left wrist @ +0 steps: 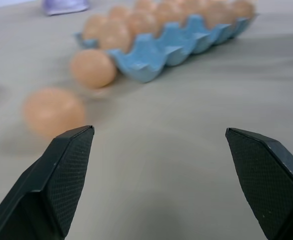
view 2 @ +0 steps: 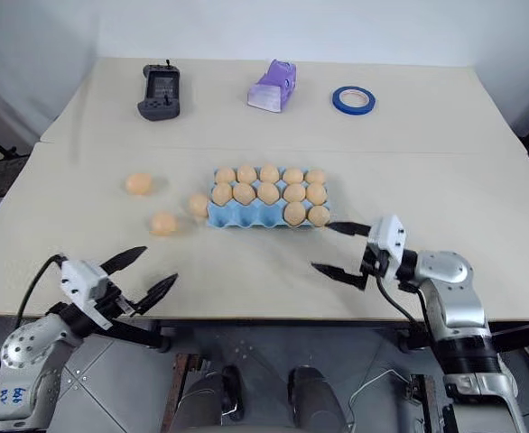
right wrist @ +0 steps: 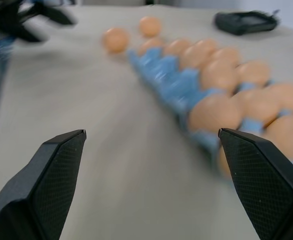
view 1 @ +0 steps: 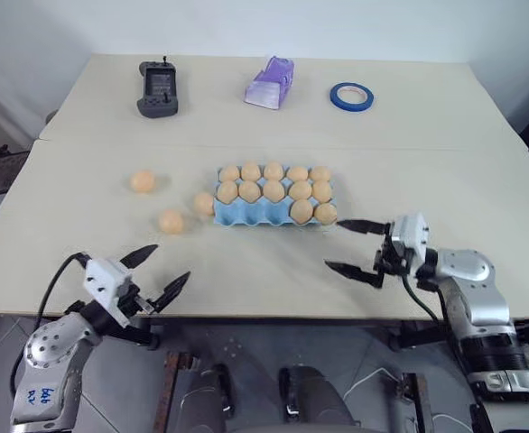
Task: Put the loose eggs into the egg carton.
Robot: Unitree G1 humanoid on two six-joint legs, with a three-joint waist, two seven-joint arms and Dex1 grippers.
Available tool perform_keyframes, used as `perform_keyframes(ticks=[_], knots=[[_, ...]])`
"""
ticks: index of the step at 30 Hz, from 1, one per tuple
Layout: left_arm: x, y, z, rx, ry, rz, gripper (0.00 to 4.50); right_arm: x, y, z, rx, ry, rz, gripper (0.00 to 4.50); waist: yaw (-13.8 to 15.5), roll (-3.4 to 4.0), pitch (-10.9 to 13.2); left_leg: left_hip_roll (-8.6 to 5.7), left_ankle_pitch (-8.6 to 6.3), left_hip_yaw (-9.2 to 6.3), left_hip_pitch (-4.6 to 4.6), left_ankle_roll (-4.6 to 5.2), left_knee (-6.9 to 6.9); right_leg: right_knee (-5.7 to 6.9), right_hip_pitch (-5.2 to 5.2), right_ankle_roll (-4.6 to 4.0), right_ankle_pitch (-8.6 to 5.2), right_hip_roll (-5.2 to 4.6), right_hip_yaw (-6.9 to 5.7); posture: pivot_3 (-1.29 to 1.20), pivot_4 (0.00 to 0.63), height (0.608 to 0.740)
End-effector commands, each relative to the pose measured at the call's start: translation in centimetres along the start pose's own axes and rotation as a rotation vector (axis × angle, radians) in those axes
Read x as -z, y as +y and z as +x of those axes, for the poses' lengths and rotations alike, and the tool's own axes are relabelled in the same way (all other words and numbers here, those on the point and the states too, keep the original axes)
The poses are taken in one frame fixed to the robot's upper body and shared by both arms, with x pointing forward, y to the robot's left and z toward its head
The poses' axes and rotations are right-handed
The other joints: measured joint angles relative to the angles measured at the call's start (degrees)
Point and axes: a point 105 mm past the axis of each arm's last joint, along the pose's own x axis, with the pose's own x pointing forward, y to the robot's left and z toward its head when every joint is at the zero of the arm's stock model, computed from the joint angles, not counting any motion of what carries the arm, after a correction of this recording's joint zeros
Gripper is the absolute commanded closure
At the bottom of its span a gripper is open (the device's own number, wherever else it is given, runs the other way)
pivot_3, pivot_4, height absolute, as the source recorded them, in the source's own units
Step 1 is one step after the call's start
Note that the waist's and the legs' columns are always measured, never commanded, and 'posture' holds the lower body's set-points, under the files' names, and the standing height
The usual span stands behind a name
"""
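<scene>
Both the left gripper and right gripper hover with fingers spread over bare table near its front edge, short of the egg carton.

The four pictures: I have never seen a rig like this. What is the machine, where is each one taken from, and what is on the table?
This is a humanoid robot with two arms, each ending in a hand of two black fingers. The two wide pictures come from the two eyes of a camera on its head, looking down over the arms. The two close pictures come from cameras on the wrists, looking out between each hand's own fingers.

On the table lies a light blue egg carton with twelve eggs in it; three cups in its near row are empty. Three loose eggs lie to its left, one touching its edge. At the far side are a black handheld device, a lilac plastic box and a roll of blue tape.

The left hand and right hand are both open and hold nothing.
</scene>
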Motion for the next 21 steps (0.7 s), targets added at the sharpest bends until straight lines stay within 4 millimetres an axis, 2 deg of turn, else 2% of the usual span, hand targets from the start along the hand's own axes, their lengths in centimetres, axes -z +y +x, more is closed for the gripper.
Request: perform_keyframes(ticks=[1, 4, 6, 8, 9, 10, 12, 15, 18, 21], knots=[[-0.2, 1.8, -2.2, -0.133, -0.001, -0.017, 0.0, -0.3, -0.1, -1.6, 0.005, -0.018, -0.04, 0.06, -0.1, -0.03, 0.0, 0.01, 0.0, -0.01, 0.02, 0.0, 0.05, 0.0, 0.02, 0.0, 0.0, 0.0, 0.0, 0.0, 0.15, 0.74], [-0.3, 2.7, -3.2, -0.206, -0.01, -0.035, 0.0, 0.4, 0.2, -1.8, 0.006, -0.014, -0.023, 0.06, 0.1, -0.04, 0.0, -0.02, -0.02, -0.04, 0.0, 0.0, 0.1, -0.03, 0.05, -0.01, 0.0, -0.05, -0.01, 0.0, 0.15, 0.74], [-0.4, 3.1, -3.3, -0.238, -0.014, -0.044, 0.0, 0.2, 0.5, -1.3, -0.005, -0.053, -0.021, 0.06, 0.3, -0.04, 0.0, -0.02, -0.03, -0.07, -0.01, 0.0, 0.14, -0.04, 0.08, -0.04, -0.01, -0.09, -0.03, 0.0, 0.15, 0.74], [-0.4, 3.1, -3.2, -0.246, -0.016, -0.057, 0.0, 0.1, 0.7, -0.7, -0.011, -0.076, -0.01, 0.06, 0.3, -0.05, 0.0, -0.03, -0.04, -0.11, 0.0, 0.0, 0.15, -0.06, 0.1, -0.36, -0.17, -0.12, -0.05, 0.0, 0.15, 0.74], [-0.4, 3.0, -3.1, -0.236, -0.012, -0.054, 0.0, -0.1, 0.7, -0.4, -0.012, -0.087, -0.008, 0.06, 0.3, -0.05, 0.0, -0.03, -0.04, -0.12, -0.01, 0.0, 0.15, -0.06, 0.13, -0.93, -0.49, -0.12, -0.05, 0.0, 0.15, 0.74], [-0.4, 2.8, -2.8, -0.225, -0.009, -0.052, 0.0, -0.3, 0.7, -0.1, -0.01, -0.101, -0.007, 0.06, 0.3, -0.05, 0.0, -0.04, -0.04, -0.11, -0.01, 0.0, 0.15, -0.06, 0.14, -0.92, -0.48, -0.12, -0.05, 0.0, 0.15, 0.74], [-0.5, 2.6, -2.0, -0.21, -0.011, -0.057, 0.0, -1.4, 0.3, 0.7, 0.031, -0.169, 0.018, 0.06, 0.3, -0.05, 0.0, -0.04, -0.04, -0.11, -0.01, 0.01, 0.13, -0.05, 0.15, -0.88, -0.46, -0.12, -0.05, 0.0, 0.15, 0.74], [-1.0, 3.2, -0.2, -0.203, -0.025, -0.057, 0.0, -2.7, 1.0, 1.1, 0.002, -0.236, 0.01, 0.06, 0.4, -0.05, 0.0, -0.03, -0.03, -0.16, -0.01, -0.01, 0.13, 0.0, 0.13, -0.56, -0.28, -0.1, -0.11, 0.0, 0.15, 0.74], [-1.7, 3.7, 2.1, -0.193, -0.045, -0.065, 0.0, -2.6, 1.7, 1.3, -0.037, -0.208, 0.005, 0.06, 0.7, -0.05, 0.0, -0.04, -0.02, -0.24, -0.01, -0.02, 0.13, -0.02, 0.2, -0.07, -0.02, -0.1, -0.21, 0.0, 0.15, 0.74], [-1.8, 4.2, 4.1, -0.176, -0.038, -0.055, 0.0, -2.4, 1.7, 1.3, -0.034, -0.199, -0.003, 0.06, 0.7, -0.05, 0.0, -0.05, -0.03, -0.23, -0.03, -0.02, 0.12, -0.05, 0.22, -0.03, 0.01, -0.1, -0.2, 0.0, 0.15, 0.74]])
